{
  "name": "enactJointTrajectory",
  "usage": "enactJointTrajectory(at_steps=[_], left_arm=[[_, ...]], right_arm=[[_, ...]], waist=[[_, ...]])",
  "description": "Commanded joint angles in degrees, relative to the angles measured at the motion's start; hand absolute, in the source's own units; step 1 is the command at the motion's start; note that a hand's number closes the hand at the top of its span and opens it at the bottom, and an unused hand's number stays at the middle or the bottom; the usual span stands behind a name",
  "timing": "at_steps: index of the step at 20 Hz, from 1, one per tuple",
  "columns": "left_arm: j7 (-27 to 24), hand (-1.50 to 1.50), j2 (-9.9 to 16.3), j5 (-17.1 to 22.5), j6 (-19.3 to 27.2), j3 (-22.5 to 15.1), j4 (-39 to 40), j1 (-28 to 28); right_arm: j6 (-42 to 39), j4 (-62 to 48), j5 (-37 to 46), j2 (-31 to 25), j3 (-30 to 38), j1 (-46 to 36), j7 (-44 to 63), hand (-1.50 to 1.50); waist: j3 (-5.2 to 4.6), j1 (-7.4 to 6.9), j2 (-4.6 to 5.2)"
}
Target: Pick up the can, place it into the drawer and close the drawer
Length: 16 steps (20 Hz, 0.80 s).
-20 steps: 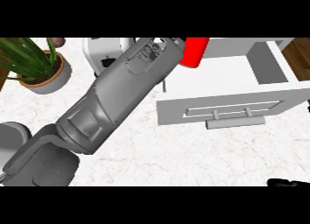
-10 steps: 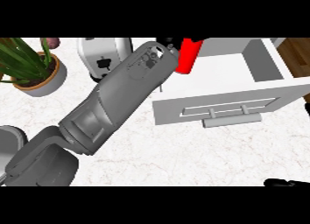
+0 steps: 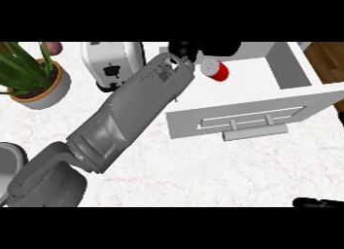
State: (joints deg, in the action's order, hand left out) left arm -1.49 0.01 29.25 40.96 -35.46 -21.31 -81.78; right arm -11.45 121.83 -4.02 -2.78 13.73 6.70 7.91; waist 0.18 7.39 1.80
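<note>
Head view: I count one can (image 3: pixel 216 70), one drawer (image 3: pixel 292 68), one toaster (image 3: pixel 114 62), one potted plant (image 3: pixel 30 74) and my two hands, all on or over one white marbled table (image 3: pixel 203 170).

The drawer is pulled open. Its white front panel faces me and carries a single grey bar handle (image 3: pixel 255 132), and its white side walls run back from the panel on either side of the open box.

The can is a short red cylinder with a pale grey-white top. It sits inside the drawer's open box at the far left corner, behind the front panel and well apart from the right wall. It leans slightly, so I see both its top and its red side. Any print on it is too small to read.

My left hand (image 3: pixel 183 48) is the black shape at the end of my grey forearm, which crosses the table on a slant toward the drawer's far left corner. The hand hangs over that corner, just behind and beside the can. The upper edge of the view cuts it off, so I cannot tell whether it grips the can or is clear of it.

My right hand (image 3: pixel 324 202) shows only as dark pieces at the right edge and the lower edge, nearer to me than the drawer's right end. I cannot tell how it is set.

The toaster, white with a dark slot, stands to the left of the drawer, beyond my forearm. The plant, green blades in an orange-rimmed pot, stands farther left of the drawer than the toaster.
</note>
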Motion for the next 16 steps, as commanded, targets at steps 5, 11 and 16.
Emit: enactJointTrajectory(at_steps=[5,11,16], left_arm=[[-1.9,-1.5,0.0,2.2,4.4,-1.7,0.7,0.8],[-3.7,-1.5,0.0,5.3,5.4,-0.2,-0.3,1.2],[-2.7,-1.5,0.0,7.4,3.2,0.6,0.7,-0.9]], right_arm=[[1.2,2.0,-0.1,0.2,-1.3,-2.6,3.1,-1.5],[-0.6,5.4,3.3,-2.3,-0.1,0.9,-0.4,-1.5],[-0.6,4.4,11.4,-6.0,-0.4,-1.6,-4.4,-1.5]], waist=[[-0.05,1.01,0.31],[-0.09,0.5,-0.1],[-0.08,-0.24,0.22]])
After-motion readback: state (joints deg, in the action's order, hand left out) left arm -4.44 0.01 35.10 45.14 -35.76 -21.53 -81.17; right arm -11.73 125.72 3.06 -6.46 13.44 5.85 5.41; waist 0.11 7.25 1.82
